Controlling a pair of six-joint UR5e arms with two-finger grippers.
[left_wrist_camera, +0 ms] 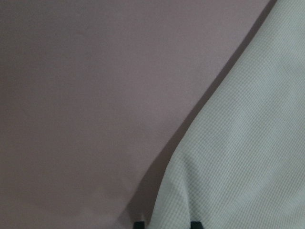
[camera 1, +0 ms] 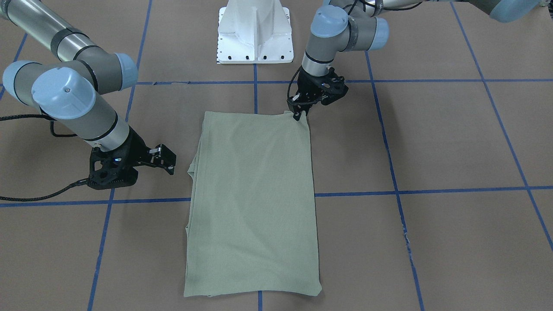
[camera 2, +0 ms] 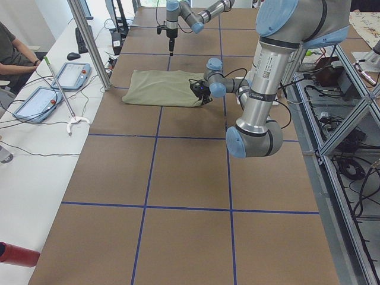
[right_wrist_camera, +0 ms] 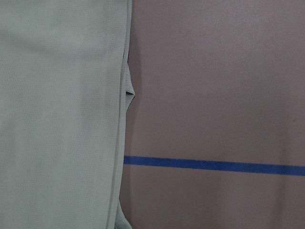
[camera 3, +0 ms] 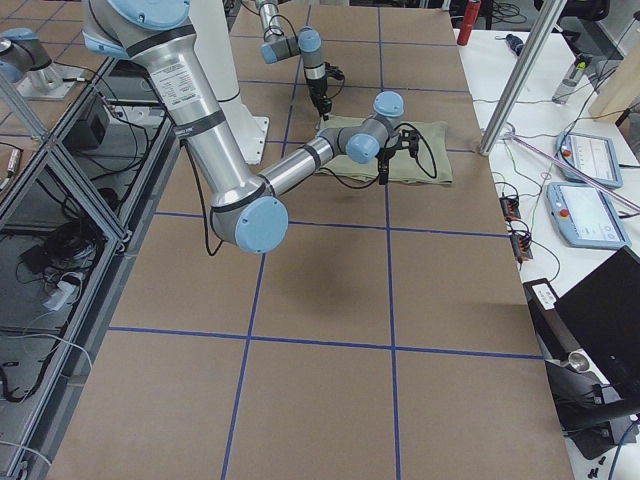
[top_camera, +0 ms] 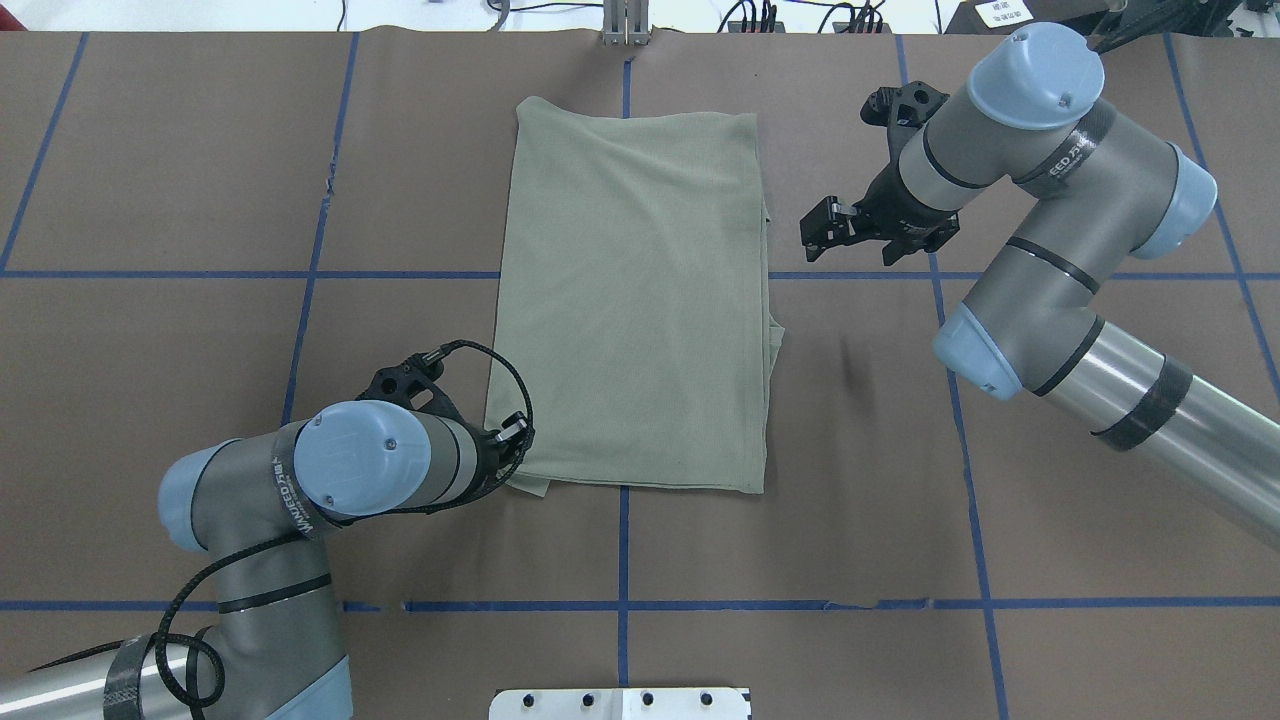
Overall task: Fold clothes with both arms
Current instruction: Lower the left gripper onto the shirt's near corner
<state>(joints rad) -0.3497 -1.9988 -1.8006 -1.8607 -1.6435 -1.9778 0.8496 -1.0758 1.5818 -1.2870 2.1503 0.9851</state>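
Exterior front-facing, shirt: the shirt (camera 1: 252, 194) lies flat on the table (camera 1: 453, 142), folded into a long rectangle. Its short end lies near the white pedestal (camera 1: 255, 34).
Exterior front-facing, left gripper: the left gripper (camera 1: 299, 113) is tip-down on the corner nearest the base. The fingers are still partly open and closing on the cloth, which peaks slightly there.
Exterior front-facing, right gripper: the right gripper (camera 1: 166, 160) is spread and empty, just beside the long edge and not touching it.
Overhead exterior, handling: this is a thin knit, judged light and limp, so it will sag and drag if lifted at one point only. The stacked layers fan out along the edge by the right gripper (top_camera: 825, 225), so a shallow pinch may take only the top ply.
Overhead exterior, hold: corners are the best hold, so the second near corner of the shirt (top_camera: 635, 300) needs a grip to match the left gripper (top_camera: 515, 435).
Exterior left, surroundings: handheld pendants (camera 2: 71, 74) and a seated person (camera 2: 12, 47) are at the side bench, well apart from the cloth.
Exterior right, obstruction: I see nothing lying on the shirt (camera 3: 400, 160); the arms themselves crowd it.
Left wrist-mounted, grip: the cloth edge runs down between two dark fingertips (left_wrist_camera: 195, 224) at the frame bottom.
Right wrist-mounted, edge: the layered edge sits beside blue tape (right_wrist_camera: 214, 164), and no fingers are in view.
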